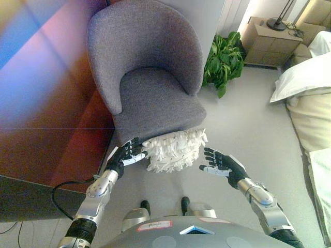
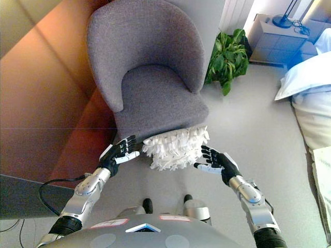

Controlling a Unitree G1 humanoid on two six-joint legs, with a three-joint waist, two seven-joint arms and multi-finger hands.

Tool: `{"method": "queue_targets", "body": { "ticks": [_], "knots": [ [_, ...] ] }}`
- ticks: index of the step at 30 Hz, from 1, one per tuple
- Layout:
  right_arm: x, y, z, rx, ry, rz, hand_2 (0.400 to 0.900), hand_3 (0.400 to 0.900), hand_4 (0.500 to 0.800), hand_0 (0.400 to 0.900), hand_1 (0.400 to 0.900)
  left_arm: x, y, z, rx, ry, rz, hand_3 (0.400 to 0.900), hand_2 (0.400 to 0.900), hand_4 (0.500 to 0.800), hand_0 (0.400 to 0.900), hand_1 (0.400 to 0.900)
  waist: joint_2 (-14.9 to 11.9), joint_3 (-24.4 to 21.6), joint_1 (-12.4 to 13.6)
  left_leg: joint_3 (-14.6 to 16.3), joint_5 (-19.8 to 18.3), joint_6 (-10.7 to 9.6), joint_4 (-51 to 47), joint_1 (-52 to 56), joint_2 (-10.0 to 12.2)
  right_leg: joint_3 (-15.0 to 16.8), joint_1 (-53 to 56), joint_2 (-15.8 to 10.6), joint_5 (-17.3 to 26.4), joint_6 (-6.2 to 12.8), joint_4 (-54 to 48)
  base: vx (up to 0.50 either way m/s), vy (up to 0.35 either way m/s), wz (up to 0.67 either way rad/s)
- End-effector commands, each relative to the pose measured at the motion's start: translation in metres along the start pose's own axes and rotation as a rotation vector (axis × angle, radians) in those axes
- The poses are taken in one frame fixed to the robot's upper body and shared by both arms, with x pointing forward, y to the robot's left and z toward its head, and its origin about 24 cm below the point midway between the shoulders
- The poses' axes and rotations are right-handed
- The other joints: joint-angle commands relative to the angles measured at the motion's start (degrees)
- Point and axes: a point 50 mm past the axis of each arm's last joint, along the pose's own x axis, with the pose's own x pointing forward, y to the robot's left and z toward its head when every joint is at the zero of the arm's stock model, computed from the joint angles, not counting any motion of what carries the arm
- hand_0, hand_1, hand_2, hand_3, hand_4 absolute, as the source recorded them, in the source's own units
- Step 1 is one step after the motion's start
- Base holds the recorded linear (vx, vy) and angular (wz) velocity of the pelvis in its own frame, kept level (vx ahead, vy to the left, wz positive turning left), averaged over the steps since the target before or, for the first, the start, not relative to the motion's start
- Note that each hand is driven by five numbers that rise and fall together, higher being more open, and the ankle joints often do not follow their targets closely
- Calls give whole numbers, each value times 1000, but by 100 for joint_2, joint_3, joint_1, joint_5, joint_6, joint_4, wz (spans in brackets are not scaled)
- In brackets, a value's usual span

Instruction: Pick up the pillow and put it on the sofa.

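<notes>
Left eye view: the white ruffled fabric pillow lies low against the front edge of the grey upholstered tub-shaped sofa chair, below the seat; the left hand, fingers straight and relaxed, touches its 9 o'clock end, while the right hand, also spread and holding nothing, sits just off its 4 o'clock corner, apparently bracketing it for a two-sided squeeze. Right eye view: same layout, with a clear gap between right hand and pillow, so no grasp exists yet, and the seat at 12 o'clock awaits it.
</notes>
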Motion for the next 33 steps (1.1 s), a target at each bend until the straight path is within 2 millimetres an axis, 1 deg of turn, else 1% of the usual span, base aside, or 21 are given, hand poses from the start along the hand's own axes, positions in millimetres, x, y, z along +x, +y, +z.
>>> {"method": "queue_targets", "body": {
  "ticks": [1, 7, 19, 30, 33],
  "knots": [
    [3, -13, 40, -62, -194, -17, 900, 900, 800, 900, 900, 5, 13, 42, 47, -202, 40, 900, 900, 800, 900, 900, -105, -214, -81, -83, -620, 106, 340, -137, -83, -263, -223, -35, -27, 175, 233, 0, 0, 0],
    [3, -11, 42, -71, -205, -4, 900, 900, 800, 900, 900, 8, 10, 43, 30, -206, 18, 900, 900, 800, 900, 900, -139, -230, -70, -109, -582, 89, 351, -152, -77, -286, -222, -39, -22, 160, 232, 6, -20, 4],
    [0, -10, 40, -91, -200, 3, 900, 900, 800, 900, 900, 6, 9, 40, 32, -198, 10, 900, 900, 800, 900, 900, -140, -256, -67, -125, -574, 38, 342, -78, -13, -310, -104, 30, -34, 127, 129, 0, -6, 1],
    [-2, -14, 45, -102, -225, -9, 900, 900, 800, 900, 900, 7, 9, 40, 20, -196, 11, 900, 900, 800, 900, 900, -136, -150, -84, -192, -547, -71, 444, -140, 126, -326, -131, 155, -81, 36, 149, -9, -57, 5],
    [-1, -16, 49, -114, -238, -14, 900, 900, 800, 900, 900, 9, 8, 44, 22, -207, 3, 900, 900, 800, 900, 900, -143, -46, -82, -252, -688, -117, 766, -227, 195, -313, -146, 226, -175, -22, 273, 0, -96, 4]
  ]
}}
